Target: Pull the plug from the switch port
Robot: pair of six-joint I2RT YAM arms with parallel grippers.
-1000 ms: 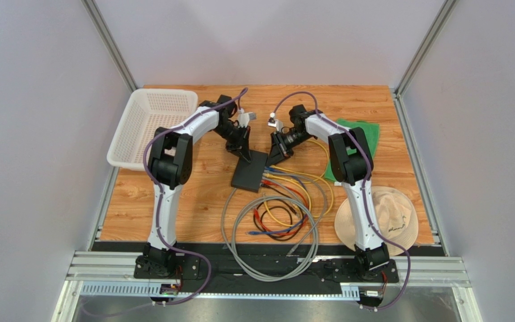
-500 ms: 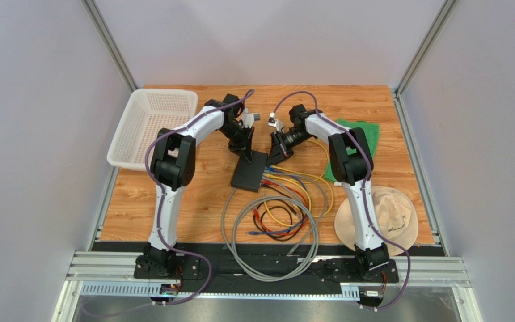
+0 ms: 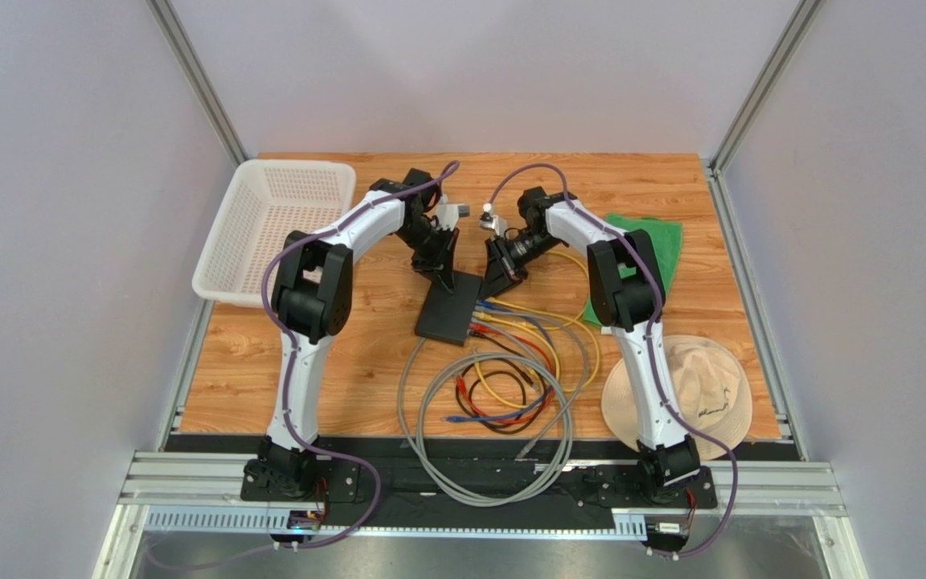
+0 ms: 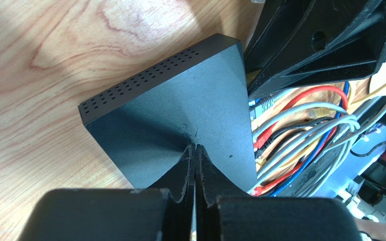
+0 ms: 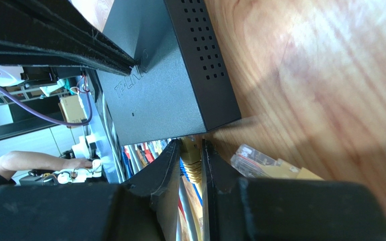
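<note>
Since the wooden table (image 3: 311, 362) has the switch (image 3: 450, 309) lying flat mid-table, port edge facing right and toward my bases, that's where the job sits, and as far as I can judge nothing is extracted yet. The cable bundle (image 3: 498, 398) (grey, yellow, red, blue) loops from the ports toward the near edge, and all leads look plugged in. My left pincer (image 4: 195, 148) is pressed together, tips down on the switch's top face about midway across. It reads as a hold-down and pinches nothing. My right pincer (image 5: 192, 146) is only narrowly parted and pinching the yellow plug (image 5: 192, 163) right at the port row, near the end of the row, clamped on both sides of its boot. The plug body meets the switch edge, so I judge it seated: grip done, pull left to do. Can't tell whether the latch tab is depressed. A loose clear connector (image 5: 253, 159) lies on the table just beside the right pincer, not part of this. Writing: the right wrist view shows tone-on-tone lettering (image 5: 128, 84) on the top face reading "TP-LIN", the rest hidden behind the left pincer, presumably TP-Link. The left wrist view shows a small embossed mark (image 4: 184, 127) mid-lid, illegible. No port labels are readable.
</note>
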